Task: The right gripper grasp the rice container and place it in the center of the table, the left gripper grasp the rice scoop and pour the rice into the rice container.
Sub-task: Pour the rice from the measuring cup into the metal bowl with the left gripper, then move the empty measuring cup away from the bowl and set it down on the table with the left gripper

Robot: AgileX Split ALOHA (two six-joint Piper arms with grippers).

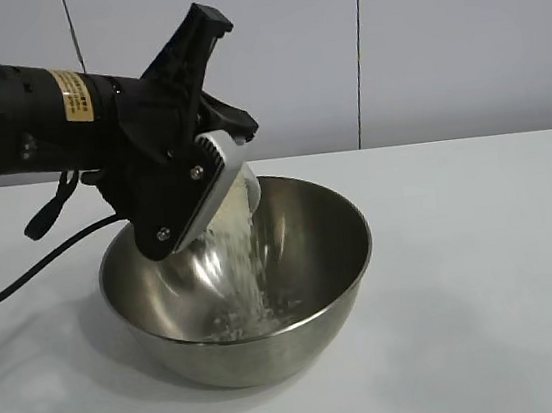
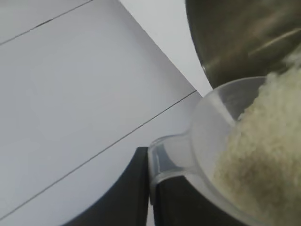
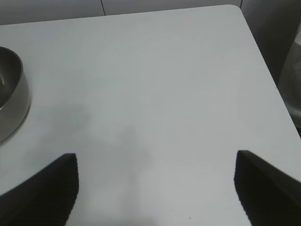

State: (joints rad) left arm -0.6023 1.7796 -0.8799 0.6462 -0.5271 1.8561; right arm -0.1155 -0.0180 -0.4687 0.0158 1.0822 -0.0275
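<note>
The rice container [image 1: 312,252], a big shiny steel bowl, stands on the white table [image 1: 486,271]. My left gripper [image 1: 217,151] hangs over its left rim, shut on the tab handle of the clear rice scoop [image 1: 240,193], which is tipped mouth down. Rice [image 1: 245,266] streams from it onto a small heap at the bowl's bottom. In the left wrist view the scoop [image 2: 211,122] holds rice [image 2: 263,150] above the bowl [image 2: 235,37], and the gripper [image 2: 150,188] pinches the tab. My right gripper [image 3: 155,188] hovers open over bare table, apart from the bowl [image 3: 11,94]. It holds nothing.
A black cable [image 1: 42,265] trails over the table left of the bowl. Pale wall panels stand behind. The table's far edge and rounded corner [image 3: 242,12] show in the right wrist view, with a dark gap beyond.
</note>
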